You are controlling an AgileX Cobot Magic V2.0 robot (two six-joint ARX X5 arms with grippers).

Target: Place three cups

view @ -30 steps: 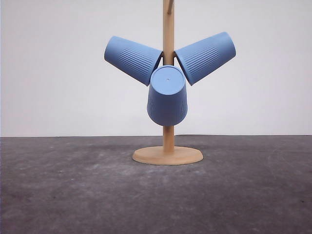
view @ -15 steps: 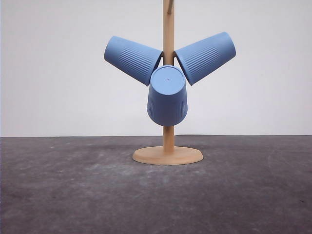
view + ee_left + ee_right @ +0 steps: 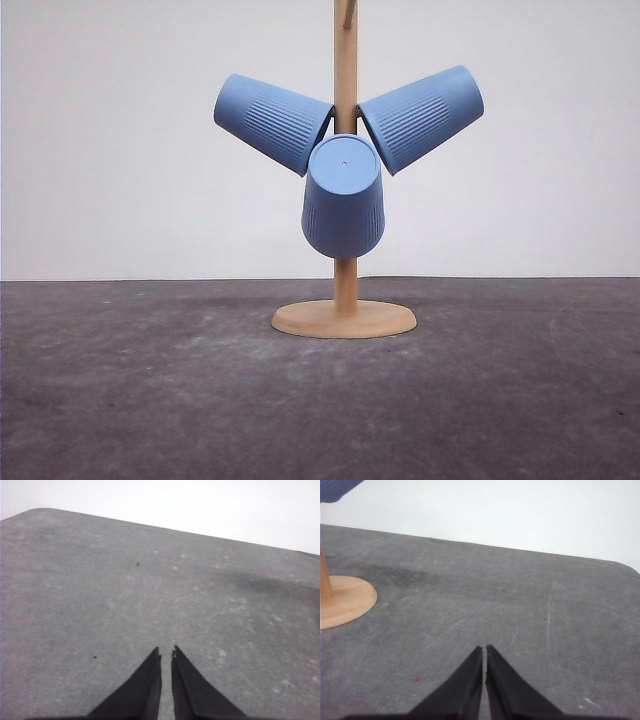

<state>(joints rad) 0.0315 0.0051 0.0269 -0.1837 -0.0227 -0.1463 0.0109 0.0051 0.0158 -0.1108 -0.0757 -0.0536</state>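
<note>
Three light-blue ribbed cups hang upside down on a wooden rack [image 3: 345, 250] in the front view: one tilted out to the left [image 3: 272, 121], one tilted out to the right [image 3: 422, 116], one in the middle [image 3: 343, 198] with its base toward me. A corner of a blue cup [image 3: 337, 488] shows in the right wrist view, above the rack's round base [image 3: 345, 600]. My left gripper [image 3: 166, 653] is shut over bare table, holding nothing. My right gripper [image 3: 484, 648] is shut too, off to the side of the base.
The dark grey table [image 3: 150, 390] stretches wide on both sides of the rack, with a white wall behind it. The rack's round wooden base [image 3: 344, 319] sits at the table's middle. Table edges [image 3: 150, 525] show in the wrist views.
</note>
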